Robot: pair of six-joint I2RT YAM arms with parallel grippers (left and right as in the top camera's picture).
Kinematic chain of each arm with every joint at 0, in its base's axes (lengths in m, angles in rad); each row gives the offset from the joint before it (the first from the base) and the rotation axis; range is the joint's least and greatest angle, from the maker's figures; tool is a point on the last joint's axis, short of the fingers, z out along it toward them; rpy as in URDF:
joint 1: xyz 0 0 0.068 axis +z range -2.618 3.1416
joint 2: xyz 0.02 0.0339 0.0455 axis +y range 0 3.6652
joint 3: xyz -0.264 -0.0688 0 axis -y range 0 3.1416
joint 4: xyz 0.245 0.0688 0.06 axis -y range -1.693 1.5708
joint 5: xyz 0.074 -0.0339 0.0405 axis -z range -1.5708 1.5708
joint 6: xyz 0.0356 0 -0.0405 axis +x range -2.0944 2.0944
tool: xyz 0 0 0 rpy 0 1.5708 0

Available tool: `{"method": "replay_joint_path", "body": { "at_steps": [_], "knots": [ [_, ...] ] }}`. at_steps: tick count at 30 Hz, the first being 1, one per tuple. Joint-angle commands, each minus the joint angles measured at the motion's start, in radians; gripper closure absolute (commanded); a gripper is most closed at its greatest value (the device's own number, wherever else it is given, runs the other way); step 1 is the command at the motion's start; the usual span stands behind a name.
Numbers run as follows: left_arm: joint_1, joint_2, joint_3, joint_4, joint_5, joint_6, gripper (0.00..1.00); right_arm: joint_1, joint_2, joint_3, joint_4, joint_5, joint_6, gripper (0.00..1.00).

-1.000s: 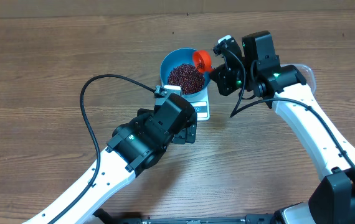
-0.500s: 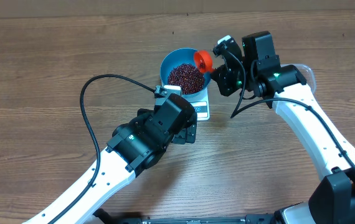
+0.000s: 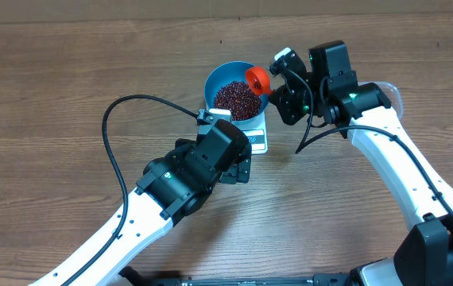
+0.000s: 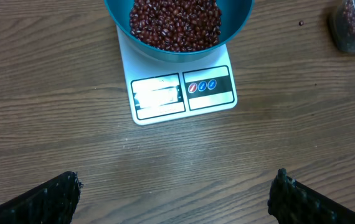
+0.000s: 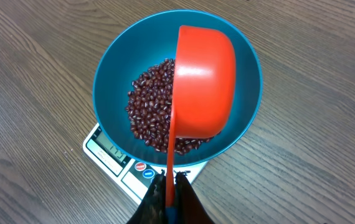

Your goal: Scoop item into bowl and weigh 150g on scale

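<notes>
The wooden counter (image 3: 52, 79) and both arms sit almost exactly as they did a second ago; the change is small and belongs to the right arm, upper right of centre in the overhead view. Its wrist has rolled a touch further and the cup of the orange scoop (image 5: 202, 81) has slid slightly left over the bowl's right rim. In the right wrist view the scoop is turned on its side above the light-blue bowl (image 5: 109, 68), with its outer wall facing the camera. The right gripper (image 5: 168, 196) is clenched on the scoop's thin handle at the bottom edge of that frame.

The left gripper (image 4: 174, 199) has not moved. It hangs released, fingers spread wide, over bare counter below the white scale (image 4: 184, 93), holding nothing.

The bowl stands on the scale at the top centre of the left wrist view, and the dark red beans (image 5: 149, 112) lie heaped inside it. A clear tub (image 4: 352, 25) with more beans sits in the upper right corner.

I judge this pour is ending. Whether another scoop is needed depends on the display (image 4: 157, 96), which is too washed out to read.
</notes>
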Motion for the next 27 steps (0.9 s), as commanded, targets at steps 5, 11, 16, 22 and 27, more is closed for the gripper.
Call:
{"method": "replay_joint_path", "body": {
  "at_steps": [5, 11, 16, 22, 27],
  "knots": [
    [-0.002, 0.004, 0.003, 0.001, -0.010, -0.013, 0.00, 0.008, -0.010, 0.026, 0.005, -0.009, 0.056, 0.96],
    [-0.002, 0.004, 0.003, 0.001, -0.010, -0.013, 0.00, 0.008, -0.010, 0.026, 0.000, -0.008, 0.179, 0.96],
    [-0.002, 0.004, 0.003, 0.001, -0.010, -0.013, 0.00, -0.023, -0.014, 0.026, 0.015, -0.009, 0.362, 0.96],
    [-0.002, 0.004, 0.003, 0.001, -0.010, -0.013, 0.00, -0.116, -0.018, 0.027, 0.016, -0.063, 0.412, 0.96],
    [-0.002, 0.004, 0.003, 0.001, -0.010, -0.013, 0.00, -0.189, -0.019, 0.026, 0.008, -0.132, 0.412, 0.96]
  ]
}}
